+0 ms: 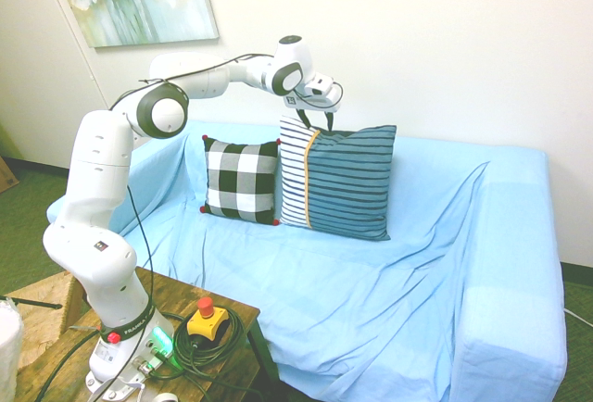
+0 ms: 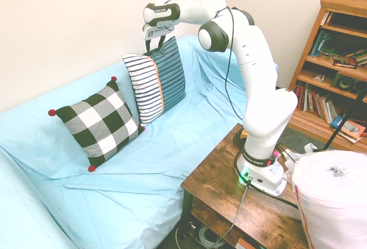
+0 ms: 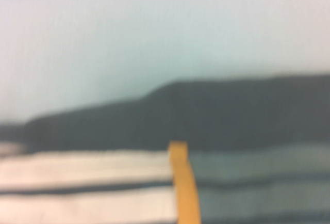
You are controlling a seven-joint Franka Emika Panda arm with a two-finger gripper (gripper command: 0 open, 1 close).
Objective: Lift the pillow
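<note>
Pillow (image 1: 350, 184): looks soft, light and squashable; best pinched at the top edge, beside the yellow piping (image 1: 308, 175). At that edge, gripper (image 1: 316, 125) fingers well apart (gripping nothing).

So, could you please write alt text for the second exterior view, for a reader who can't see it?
A white robot arm's gripper is at the top edge of a striped pillow on a blue-covered sofa. A black-and-white checked pillow sits beside it, and a bookshelf stands beyond.
</note>
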